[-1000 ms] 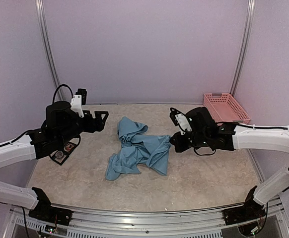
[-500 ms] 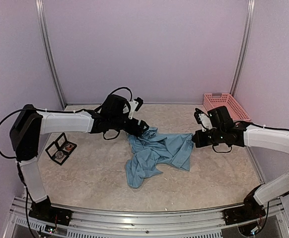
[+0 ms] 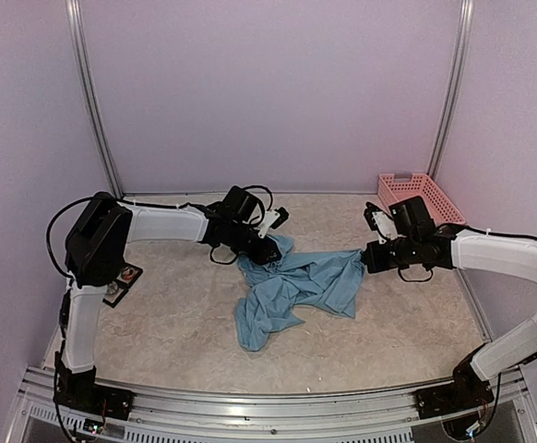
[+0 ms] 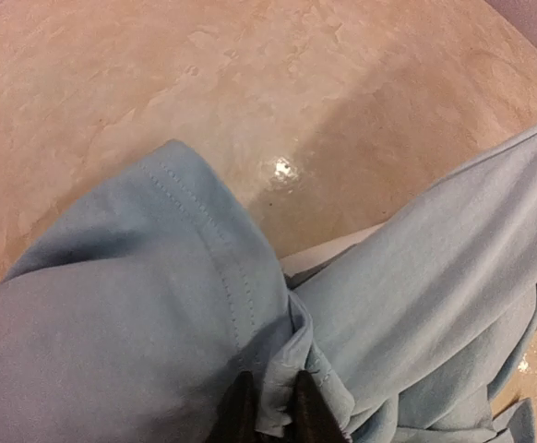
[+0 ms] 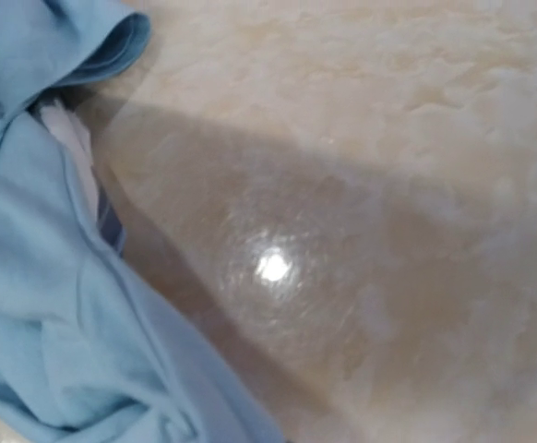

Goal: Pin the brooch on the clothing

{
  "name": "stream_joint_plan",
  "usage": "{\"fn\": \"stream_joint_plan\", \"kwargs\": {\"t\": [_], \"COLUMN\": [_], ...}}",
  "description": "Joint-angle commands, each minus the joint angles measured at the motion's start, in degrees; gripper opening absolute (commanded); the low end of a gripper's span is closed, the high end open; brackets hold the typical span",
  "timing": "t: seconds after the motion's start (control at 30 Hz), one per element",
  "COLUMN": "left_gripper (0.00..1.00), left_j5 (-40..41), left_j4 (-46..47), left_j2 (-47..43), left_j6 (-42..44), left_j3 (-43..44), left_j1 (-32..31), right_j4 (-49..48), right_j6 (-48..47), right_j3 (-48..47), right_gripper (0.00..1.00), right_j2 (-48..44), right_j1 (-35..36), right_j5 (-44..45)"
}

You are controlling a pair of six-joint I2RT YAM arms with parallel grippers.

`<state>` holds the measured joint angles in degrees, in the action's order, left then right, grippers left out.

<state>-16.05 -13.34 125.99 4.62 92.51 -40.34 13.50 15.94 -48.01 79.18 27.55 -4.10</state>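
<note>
White arms (image 3: 162, 222), both reaching inward: left gripper (image 4: 270, 411) pinches a hemmed fold, right gripper (image 3: 368, 256) clamps a corner of crumpled light-blue clothing (image 3: 296, 286).

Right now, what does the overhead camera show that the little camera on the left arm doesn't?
Only the overhead view shows the right gripper at the far corner of the T-shirt, a pink basket at the back right, and a small black case on the left. Only the left wrist view shows a stitched hem up close and the left gripper pinching a fold of the cloth. Both show the light blue T-shirt lying crumpled on the beige table.
</note>
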Motion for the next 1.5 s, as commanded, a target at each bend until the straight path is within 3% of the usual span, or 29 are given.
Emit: {"fn": "stream_joint_plan", "kwargs": {"t": [0.0,0.2,0.47,0.67,0.8,1.0,1.2,1.3,1.47], "left_gripper": [0.0,0.0,0.0,0.0,0.0,0.0,0.0,0.0,0.0], "left_j5": [-6.0,-1.1,14.8,30.8,37.7,44.3,47.1,45.9,40.8], "left_j4": [4.3,12.7,8.3,8.2,9.4,8.0,9.4,10.2,11.1], "left_j2": [-4.0,-17.4,-36.2,-53.2,-63.6,-68.1,-66.7,-64.0,-54.2], "left_j6": [-6.8,-9.8,-7.3,3.8,4.8,6.0,9.0,9.0,6.1], "left_j3": [-5.1,-11.0,-4.2,-9.5,-13.4,-15.2,-15.5,-14.3,-6.3], "left_j1": [5.8,6.5,5.0,-9.3,-14.7,-17.8,-17.4,-13.2,-0.1], "right_j4": [0.1,2.9,10.3,9.1,10.1,13.8,12.5,11.0,8.0], "right_j6": [-2.8,-9.2,-18.6,-19.6,-18.7,-17.3,-17.8,-19.4,-23.8], "right_j3": [-3.1,-13.0,-39.3,-41.6,-40.0,-39.2,-38.9,-40.1,-47.1], "right_gripper": [0.0,0.0,0.0,0.0,0.0,0.0,0.0,0.0,0.0], "right_j2": [-1.3,-0.8,-2.9,-14.3,-20.8,-23.5,-20.8,-15.9,-2.5], "right_j1": [-1.7,-2.5,-3.0,-3.1,-3.0,-3.0,-3.0,-3.0,-3.6], "right_j5": [-0.5,-0.7,0.5,-10.2,-13.2,-11.3,-8.4,-6.5,3.8]}}
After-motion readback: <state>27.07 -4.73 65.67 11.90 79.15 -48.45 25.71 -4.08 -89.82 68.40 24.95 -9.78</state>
